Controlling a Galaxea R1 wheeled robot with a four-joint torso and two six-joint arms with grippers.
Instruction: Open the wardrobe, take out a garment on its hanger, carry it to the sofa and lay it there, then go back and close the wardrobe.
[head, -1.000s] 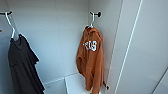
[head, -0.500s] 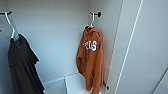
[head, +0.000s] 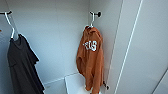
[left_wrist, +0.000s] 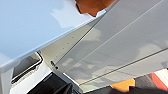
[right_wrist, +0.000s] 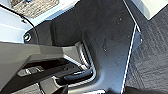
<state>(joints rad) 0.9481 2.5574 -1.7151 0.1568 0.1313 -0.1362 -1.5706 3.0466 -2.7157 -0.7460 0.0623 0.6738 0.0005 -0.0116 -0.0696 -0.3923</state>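
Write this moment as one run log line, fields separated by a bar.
wardrobe: open | orange hoodie: hanging on white hanger, right side | dark garment: hanging, left side | hoodie: not yet taken

Bedroom or dressing corner, open white wardrobe (head: 140, 45), hung clothes, carpet (right_wrist: 152, 50)

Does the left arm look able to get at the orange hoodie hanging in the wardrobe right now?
Probably yes: the wardrobe stands open, and the orange hoodie hangs free with nothing in front.
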